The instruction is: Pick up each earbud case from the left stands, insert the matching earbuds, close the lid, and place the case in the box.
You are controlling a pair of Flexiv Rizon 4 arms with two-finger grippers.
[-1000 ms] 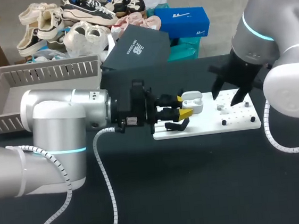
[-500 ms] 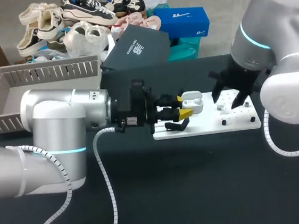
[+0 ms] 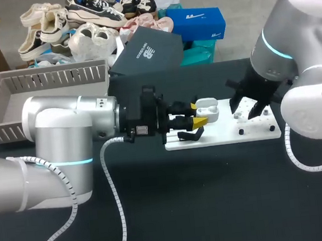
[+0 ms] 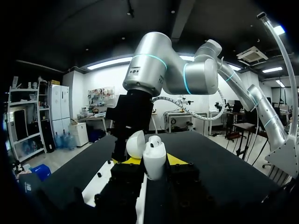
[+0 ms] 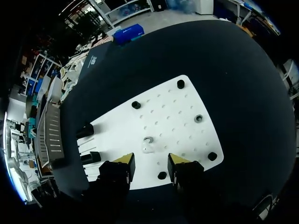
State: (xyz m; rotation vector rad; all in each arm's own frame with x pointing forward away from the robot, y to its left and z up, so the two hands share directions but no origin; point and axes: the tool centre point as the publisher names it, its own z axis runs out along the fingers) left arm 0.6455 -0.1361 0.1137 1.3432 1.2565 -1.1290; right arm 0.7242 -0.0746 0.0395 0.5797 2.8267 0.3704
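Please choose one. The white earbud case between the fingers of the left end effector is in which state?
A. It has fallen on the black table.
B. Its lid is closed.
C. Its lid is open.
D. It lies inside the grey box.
C: in the left wrist view the earbud case stands between the yellow tips of the left end effector, with its lid swung up beside the body.

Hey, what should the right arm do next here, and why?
Probably lower the open right gripper onto the earbud on the white board and shut: the earbud lies just ahead of it, and the left gripper holds the earbud case with its lid open.
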